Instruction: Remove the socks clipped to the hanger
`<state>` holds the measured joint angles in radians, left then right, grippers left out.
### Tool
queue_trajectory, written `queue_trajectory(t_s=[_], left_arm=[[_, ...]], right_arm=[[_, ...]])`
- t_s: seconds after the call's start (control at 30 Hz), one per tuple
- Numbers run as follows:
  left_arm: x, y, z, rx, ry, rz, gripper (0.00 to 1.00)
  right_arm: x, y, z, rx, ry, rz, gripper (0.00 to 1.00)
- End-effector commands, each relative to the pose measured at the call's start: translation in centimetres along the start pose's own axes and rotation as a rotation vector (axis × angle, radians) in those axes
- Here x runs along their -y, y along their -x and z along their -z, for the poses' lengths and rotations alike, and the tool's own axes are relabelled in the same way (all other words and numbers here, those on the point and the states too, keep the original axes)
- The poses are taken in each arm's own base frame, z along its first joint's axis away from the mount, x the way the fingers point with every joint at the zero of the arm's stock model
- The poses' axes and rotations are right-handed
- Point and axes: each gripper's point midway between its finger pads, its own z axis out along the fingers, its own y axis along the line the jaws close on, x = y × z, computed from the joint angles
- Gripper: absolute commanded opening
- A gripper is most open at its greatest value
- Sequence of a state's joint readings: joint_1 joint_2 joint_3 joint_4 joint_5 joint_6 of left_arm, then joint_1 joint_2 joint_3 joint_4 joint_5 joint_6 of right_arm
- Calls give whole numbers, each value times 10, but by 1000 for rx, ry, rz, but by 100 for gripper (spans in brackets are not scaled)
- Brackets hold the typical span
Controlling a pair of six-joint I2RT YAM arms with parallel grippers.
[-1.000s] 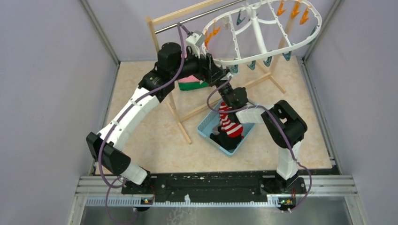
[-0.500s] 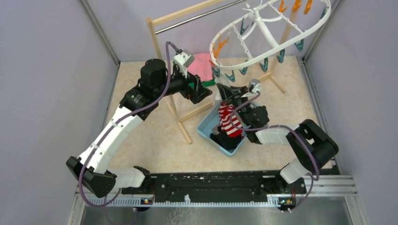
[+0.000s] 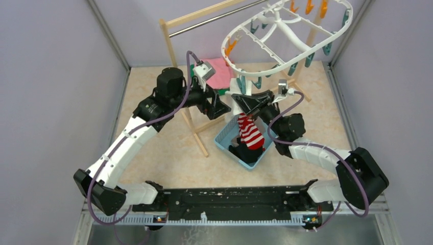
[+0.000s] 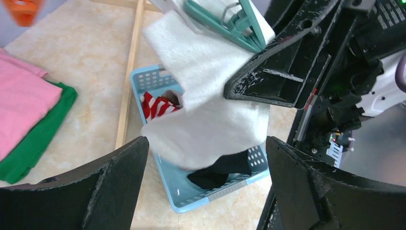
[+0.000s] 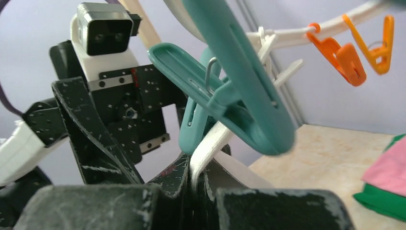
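White sock [image 3: 237, 99] hangs clipped at the near-left end of the hanger [image 3: 291, 34], above the basket [image 3: 230, 153]. Left wrist: left gripper [image 4: 207, 143] gapes wide, empty, around it. Right wrist: right gripper [image 5: 194, 179] pinches its edge under a teal clip [image 5: 239, 96]; a downward tug seems next.

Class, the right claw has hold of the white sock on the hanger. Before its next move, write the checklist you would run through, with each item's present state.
1. Right claw shut on the soft white sock: ok.
2. Teal plastic clip off the sock: not ok, it grips the top edge.
3. Left claw open: ok.
4. Light blue plastic basket below the sock: ok.
5. Large white plastic oval hanger hanging steady: cannot tell.
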<state>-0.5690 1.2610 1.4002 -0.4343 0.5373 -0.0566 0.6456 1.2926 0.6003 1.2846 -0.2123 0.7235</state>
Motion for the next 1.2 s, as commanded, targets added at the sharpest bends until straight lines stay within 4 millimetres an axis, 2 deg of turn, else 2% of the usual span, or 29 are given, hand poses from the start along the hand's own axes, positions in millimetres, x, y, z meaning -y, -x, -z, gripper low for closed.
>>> queue_trajectory(t_s=[0.0, 0.2, 0.37, 0.6, 0.67, 0.83, 0.97, 1.1, 1.13, 1.17], left_arm=[[15, 1, 7, 14, -78, -16, 97], [30, -13, 11, -19, -175, -27, 94], [37, -11, 14, -13, -219, -83, 76], [46, -18, 19, -22, -275, -105, 67], [49, -19, 19, -22, -298, -101, 60], [51, -13, 15, -11, -320, -98, 28], [51, -13, 14, -10, -325, -89, 15], [54, -15, 15, -11, -342, -78, 12], [55, -16, 15, -15, -343, -73, 20], [55, -17, 16, -19, -341, -69, 37]], right_arm=[[-30, 0, -12, -56, 137, -131, 0], [-51, -4, -8, -77, 266, -254, 0], [-50, -10, -6, -100, 263, -289, 0], [-51, -17, 0, -153, 241, -321, 1], [-51, -19, 0, -162, 238, -340, 3], [-54, -15, 2, -143, 253, -380, 10], [-56, -10, 2, -128, 251, -374, 14], [-58, -5, 0, -121, 244, -362, 13], [-59, -3, -1, -119, 248, -362, 12], [-61, -2, -1, -117, 252, -364, 11]])
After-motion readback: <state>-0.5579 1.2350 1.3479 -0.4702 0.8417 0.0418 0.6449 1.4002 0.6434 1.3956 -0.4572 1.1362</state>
